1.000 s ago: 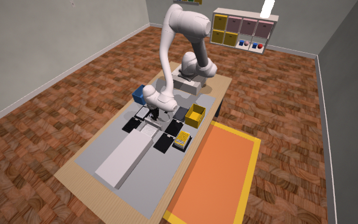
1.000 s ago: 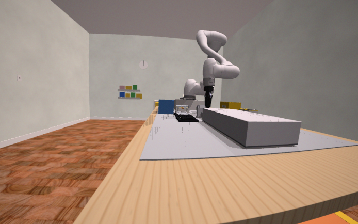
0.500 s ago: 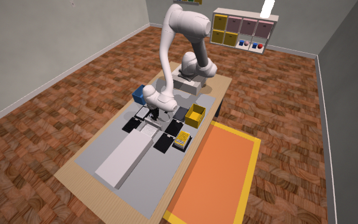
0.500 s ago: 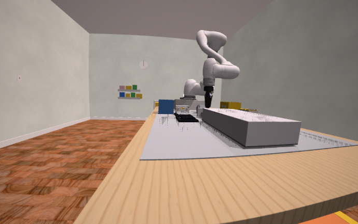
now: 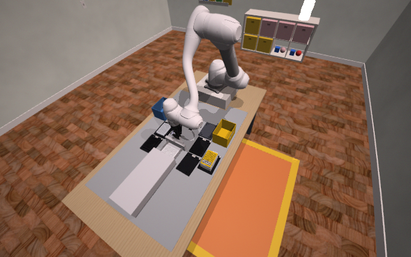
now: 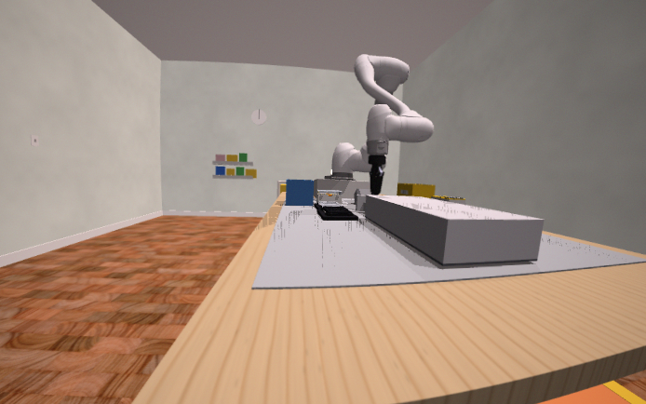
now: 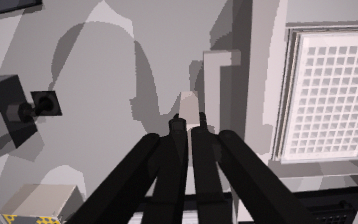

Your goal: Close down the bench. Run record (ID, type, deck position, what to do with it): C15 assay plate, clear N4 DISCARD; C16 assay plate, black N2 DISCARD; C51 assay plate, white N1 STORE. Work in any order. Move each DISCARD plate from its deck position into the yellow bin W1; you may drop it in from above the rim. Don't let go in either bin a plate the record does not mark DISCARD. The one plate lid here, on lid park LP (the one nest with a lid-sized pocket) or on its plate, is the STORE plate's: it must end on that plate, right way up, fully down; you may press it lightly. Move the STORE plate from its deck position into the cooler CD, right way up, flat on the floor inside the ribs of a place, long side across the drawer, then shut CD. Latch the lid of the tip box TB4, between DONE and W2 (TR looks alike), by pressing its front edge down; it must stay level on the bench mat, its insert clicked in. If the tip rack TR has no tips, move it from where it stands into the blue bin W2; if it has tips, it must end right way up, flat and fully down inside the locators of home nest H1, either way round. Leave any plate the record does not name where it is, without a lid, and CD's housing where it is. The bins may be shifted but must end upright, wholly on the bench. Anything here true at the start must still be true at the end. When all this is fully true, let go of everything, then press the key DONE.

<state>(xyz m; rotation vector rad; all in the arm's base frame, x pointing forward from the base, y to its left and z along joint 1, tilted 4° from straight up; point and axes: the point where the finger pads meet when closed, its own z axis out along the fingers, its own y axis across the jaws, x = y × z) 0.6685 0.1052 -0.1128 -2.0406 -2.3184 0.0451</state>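
Observation:
My gripper (image 5: 177,136) (image 6: 375,191) (image 7: 190,103) is shut with nothing between its fingers. It hangs low over the grey mat, just beyond the far end of the long white cooler (image 5: 143,182) (image 6: 451,225). A white well plate (image 5: 170,148) (image 7: 331,95) lies in a pale tray at that end of the cooler, right of my fingers in the wrist view. A clear plate (image 5: 163,129) (image 6: 329,196) sits on a black nest. A dark plate (image 5: 208,129) lies beside the yellow bin (image 5: 224,132) (image 6: 416,189). The tip rack (image 5: 208,159), with its yellow top, stands on a black nest.
The blue bin (image 5: 159,108) (image 6: 300,192) stands at the mat's far left corner. Empty black nests (image 5: 151,142) (image 5: 199,147) (image 5: 188,163) flank the cooler's end. In the wrist view a dark block with a knob (image 7: 6,107) and a pale box (image 7: 36,202) lie to the left.

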